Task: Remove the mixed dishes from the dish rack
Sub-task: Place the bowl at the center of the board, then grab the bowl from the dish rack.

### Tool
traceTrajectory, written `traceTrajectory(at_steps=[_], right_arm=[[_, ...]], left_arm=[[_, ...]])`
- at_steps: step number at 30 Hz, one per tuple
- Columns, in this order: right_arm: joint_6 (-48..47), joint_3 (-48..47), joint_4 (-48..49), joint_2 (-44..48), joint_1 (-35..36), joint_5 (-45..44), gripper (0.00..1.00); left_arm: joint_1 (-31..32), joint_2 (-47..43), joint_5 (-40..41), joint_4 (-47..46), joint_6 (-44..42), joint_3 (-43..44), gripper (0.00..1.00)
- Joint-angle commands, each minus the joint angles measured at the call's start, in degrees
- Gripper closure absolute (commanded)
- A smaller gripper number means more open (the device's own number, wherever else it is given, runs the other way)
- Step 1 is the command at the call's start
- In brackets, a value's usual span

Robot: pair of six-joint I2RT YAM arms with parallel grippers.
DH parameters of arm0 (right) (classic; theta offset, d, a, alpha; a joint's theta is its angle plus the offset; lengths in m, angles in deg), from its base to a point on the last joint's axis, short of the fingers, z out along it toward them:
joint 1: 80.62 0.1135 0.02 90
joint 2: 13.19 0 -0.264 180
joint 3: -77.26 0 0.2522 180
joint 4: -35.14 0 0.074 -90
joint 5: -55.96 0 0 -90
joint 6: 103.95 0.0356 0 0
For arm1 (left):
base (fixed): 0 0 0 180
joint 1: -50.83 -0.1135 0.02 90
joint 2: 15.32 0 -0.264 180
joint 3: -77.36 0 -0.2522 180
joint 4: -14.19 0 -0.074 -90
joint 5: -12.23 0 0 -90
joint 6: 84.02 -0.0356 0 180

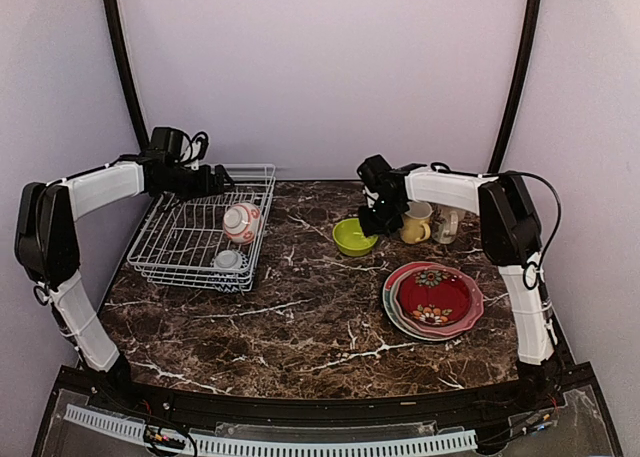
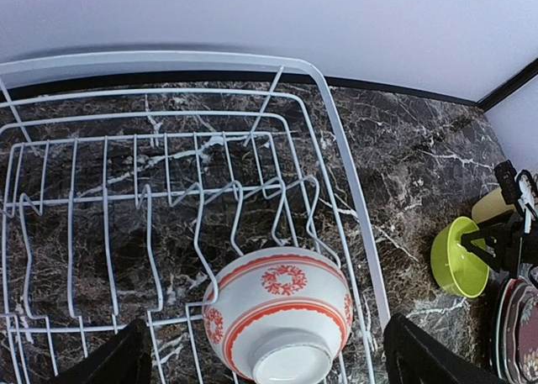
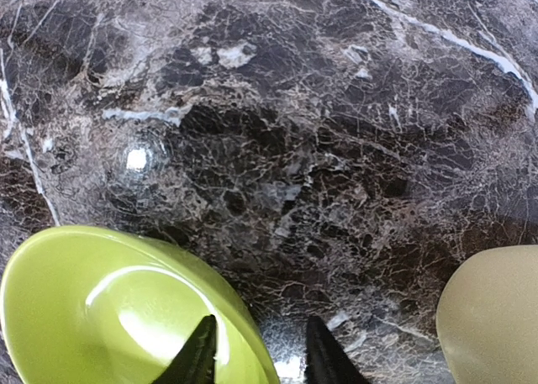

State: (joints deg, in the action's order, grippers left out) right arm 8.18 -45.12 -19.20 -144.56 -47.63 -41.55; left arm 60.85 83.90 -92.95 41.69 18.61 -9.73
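The white wire dish rack (image 1: 160, 247) stands at the back left. It holds a red-and-white bowl (image 1: 242, 222) on its side and a small striped bowl (image 1: 229, 260). My left gripper (image 1: 215, 180) hovers over the rack's far end, open. In the left wrist view (image 2: 269, 355) its jaws stand wide on either side of the red-and-white bowl (image 2: 282, 321), above it. My right gripper (image 1: 372, 220) is open, straddling the rim of the lime-green bowl (image 3: 101, 308), which rests on the table; one finger (image 3: 200, 350) is inside it and the other outside.
A yellow mug (image 1: 415, 223) and a cream patterned mug (image 1: 446, 224) stand just right of the green bowl (image 1: 352, 237). Stacked red floral plates (image 1: 434, 297) lie at the right front. The rack's upright wire tines (image 2: 202, 224) rise behind the red-and-white bowl.
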Motion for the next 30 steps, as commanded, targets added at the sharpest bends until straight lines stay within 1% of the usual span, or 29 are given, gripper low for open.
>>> traceTrajectory(at_steps=[1, 4, 7, 10, 13, 16, 18, 19, 21, 22, 24, 25, 26, 28, 30], right_arm=[[-0.71, -3.66, -1.67, -0.4, -0.3, -0.57, 0.57], [-0.95, -4.14, -2.78, 1.14, -0.27, 0.12, 0.44], [-0.61, -2.18, -2.58, 4.48, 0.39, 0.12, 0.32], [-0.47, 0.51, -2.14, 7.98, 0.94, 0.2, 0.23], [-0.57, 2.51, -1.94, 11.03, 1.53, 0.82, 0.21], [-0.39, 4.64, -1.71, 14.57, 2.51, -0.34, 0.2], [-0.1, 6.82, -0.5, 16.49, 3.05, -0.3, 0.19], [0.07, 7.67, 0.17, 17.2, 3.24, 0.14, 0.19], [0.11, 8.63, 0.38, 18.27, 3.55, 0.88, 0.18], [0.06, 9.21, 0.46, 18.72, 3.68, 0.79, 0.18], [-0.15, 10.2, 0.75, 19.48, 3.83, 0.49, 0.18], [-0.09, 10.66, 0.68, 19.83, 3.9, 0.36, 0.18], [0.05, 11.23, 0.75, 20.22, 3.91, 0.29, 0.18], [0.4, 12.7, 1.62, 20.95, 3.92, 0.51, 0.18], [0.45, 13.41, 2.08, 21.24, 3.9, 1.42, 0.18]], left_arm=[[0.09, 1.61, -4.21, 5.96, 0.75, 3.6, 0.05], [0.13, 2.66, -3.27, 7.3, 1.62, 4.6, 0.05], [0.9, 2.98, -1.38, 8.06, 5.11, 5.08, 0.01], [3.94, 3.23, 4.69, 11.24, 5.5, 6.56, 0.01], [6.39, 3.26, 7.57, 11.72, 5.55, 6.31, 0.01], [7.72, 2.71, 11.47, 10.72, 9.92, 4.03, 0.04], [8.15, 1.95, 11.21, 8.29, 13.21, 1.41, 0.12], [8.29, 1.55, 11.04, 7.56, 14.27, 0.68, 0.18], [8.57, 1.36, 11.66, 6.84, 17.1, -0.87, 0.2], [8.67, 1.22, 13.05, 7.05, 18.52, -1.4, 0.19], [8.7, 1.01, 16.33, 7.54, 20.09, -2.21, 0.14], [8.7, 0.95, 18.15, 7.62, 20.48, -2.49, 0.13], [8.7, 0.86, 18.55, 7.42, 21.01, -3.04, 0.11], [8.7, 1.15, 17.64, 6.19, 21.41, -3.82, 0.11], [8.7, 1.84, 16.2, 5.55, 21.99, -4.09, 0.14]])
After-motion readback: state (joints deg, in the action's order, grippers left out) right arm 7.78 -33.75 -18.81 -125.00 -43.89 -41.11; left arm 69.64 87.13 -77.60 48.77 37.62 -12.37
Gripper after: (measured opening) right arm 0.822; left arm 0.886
